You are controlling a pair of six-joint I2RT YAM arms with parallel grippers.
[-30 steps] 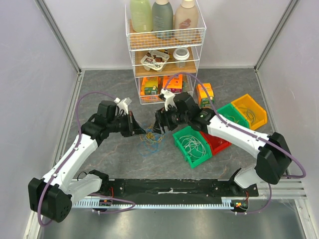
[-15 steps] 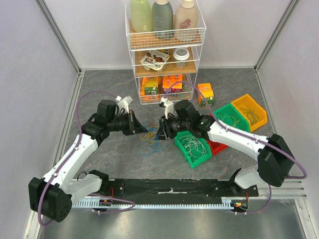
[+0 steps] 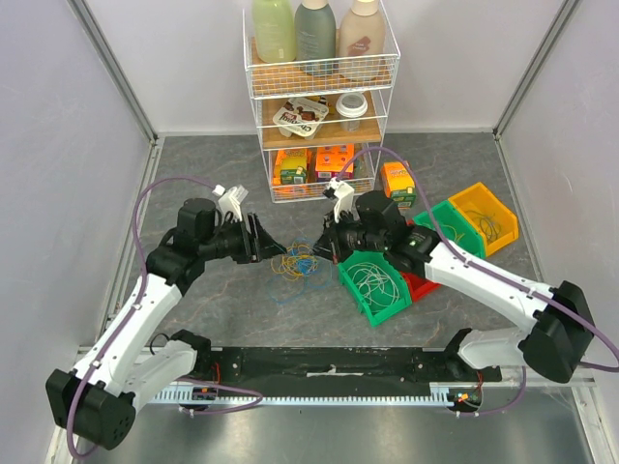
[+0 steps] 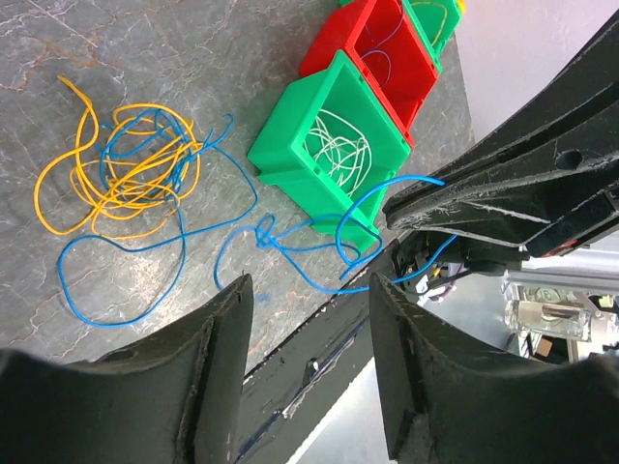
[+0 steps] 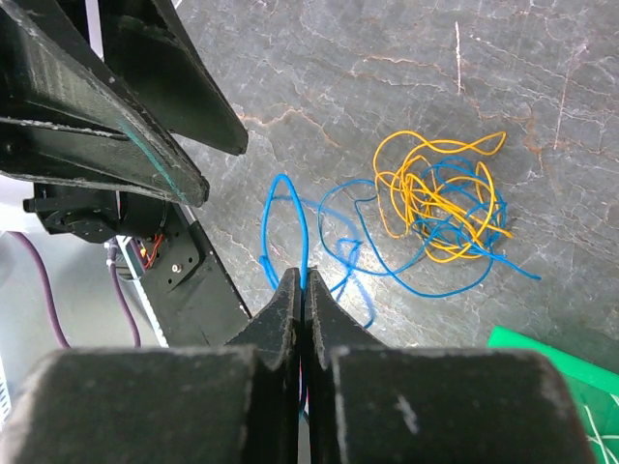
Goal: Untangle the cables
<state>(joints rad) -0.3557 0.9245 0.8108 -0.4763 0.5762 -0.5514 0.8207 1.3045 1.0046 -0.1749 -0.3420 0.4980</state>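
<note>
My right pincer (image 5: 303, 280) is clamped on the blue cable (image 5: 281, 178) to pull it clear of the yellow cable (image 5: 426, 208) tangle, mid-frame on the bench (image 5: 406, 68). My left pincer (image 4: 311, 285) is spread, holding nothing.

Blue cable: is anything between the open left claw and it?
Nothing visible does. Only bare grey marbled table lies between the left claw and the thin blue cable, which the right claw pinches at one loop. Further off, the thin yellow cable is tangled with it.
</note>
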